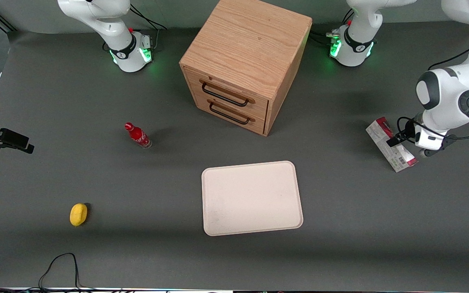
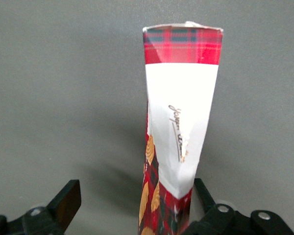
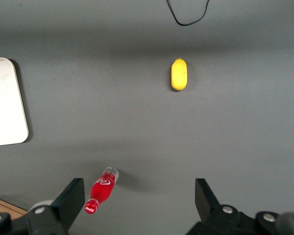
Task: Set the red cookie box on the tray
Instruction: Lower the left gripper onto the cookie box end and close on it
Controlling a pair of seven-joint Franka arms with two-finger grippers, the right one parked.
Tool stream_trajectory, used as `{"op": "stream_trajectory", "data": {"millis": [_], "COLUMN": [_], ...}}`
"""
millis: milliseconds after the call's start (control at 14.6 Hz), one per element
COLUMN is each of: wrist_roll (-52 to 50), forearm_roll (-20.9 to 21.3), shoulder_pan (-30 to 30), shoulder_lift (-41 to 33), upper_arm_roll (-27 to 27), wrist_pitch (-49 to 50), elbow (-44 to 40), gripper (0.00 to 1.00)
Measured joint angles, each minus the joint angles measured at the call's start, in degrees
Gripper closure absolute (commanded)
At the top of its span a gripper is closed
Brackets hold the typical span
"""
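Red cookie box (image 1: 390,144), a long thin carton, lies on the dark grey surface (image 1: 96,252) toward the working arm's end, well apart from the flat cream-white tray (image 1: 252,198). The left arm's pincer (image 1: 397,140) straddles it, fingers spread, not yet clenched; lifting and carrying remain.

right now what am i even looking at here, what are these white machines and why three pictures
These are robot arms bolted to a grey table; only one works. The wide picture looks down from the front; the other two come from cameras on the arms' wrists. The working arm's gripper is at the red cookie box, toward that arm's end of the table. Its wrist camera shows open fingers, one on each side of the box, so nothing is clamped yet. Also there: a cream tray, a wooden drawer cabinet, a small red bottle and a yellow object.
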State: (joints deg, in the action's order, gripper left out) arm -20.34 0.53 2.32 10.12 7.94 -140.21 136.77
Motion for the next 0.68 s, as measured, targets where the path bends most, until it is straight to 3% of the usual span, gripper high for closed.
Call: {"op": "stream_trajectory", "data": {"millis": [137,205,274,685], "wrist_roll": [-0.3,-0.4,-0.5,-0.5], "forearm_roll": [0.0,0.0,0.0,0.1], "shoulder_pan": [-0.2,-0.3,-0.3,-2.7], "shoulder_lift": [0.3,0.3,0.3,0.3], "upper_arm_roll": [0.0,0.0,0.0,-0.2], "wrist_pitch": [-0.1,-0.1,-0.1,-1.0], "elbow": [-0.1,-0.1,-0.1,-0.1], "gripper": [0.03,0.27,0.99,1.0]}}
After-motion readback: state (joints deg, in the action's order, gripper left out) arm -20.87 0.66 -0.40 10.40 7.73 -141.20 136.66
